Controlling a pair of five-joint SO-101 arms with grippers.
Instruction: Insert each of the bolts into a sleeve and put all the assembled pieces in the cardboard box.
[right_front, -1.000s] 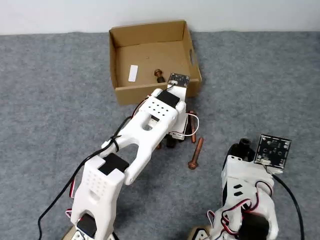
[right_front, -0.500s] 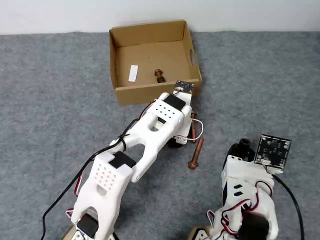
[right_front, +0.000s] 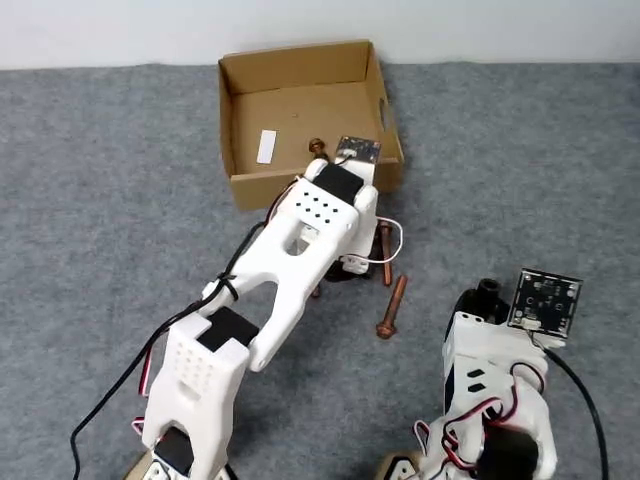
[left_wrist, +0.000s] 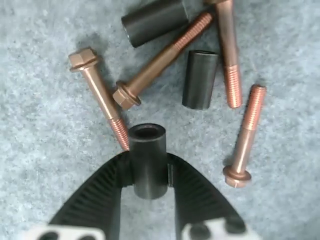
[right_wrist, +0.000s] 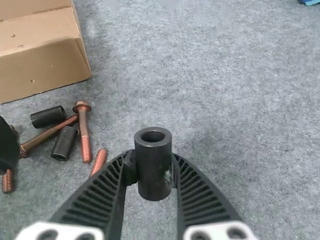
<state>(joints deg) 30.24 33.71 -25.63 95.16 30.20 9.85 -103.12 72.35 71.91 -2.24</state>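
My left gripper (left_wrist: 148, 166) is shut on a black sleeve (left_wrist: 147, 150), held upright just above the grey carpet. Around it lie several copper bolts, one (left_wrist: 243, 137) beside the fingers, and two loose black sleeves (left_wrist: 201, 79) (left_wrist: 155, 19). In the high view the left arm (right_front: 300, 250) stretches to the front of the cardboard box (right_front: 250, 188), covering most of the pile. One bolt (right_front: 393, 305) lies clear of it. My right gripper (right_wrist: 153, 172) is shut on another black sleeve (right_wrist: 153, 155), upright, at the near right. An assembled piece (right_front: 317, 148) lies in the box.
The right arm (right_front: 495, 370) stands at the near right, a short way from the bolt pile. The box (right_wrist: 37, 55) has a white label (right_front: 265, 146) on its floor. Open grey carpet spreads to the left and far right of the box.
The left arm's wrist rose a little, and its gripper closed on the black sleeve. The right arm and its sleeve have stayed still.
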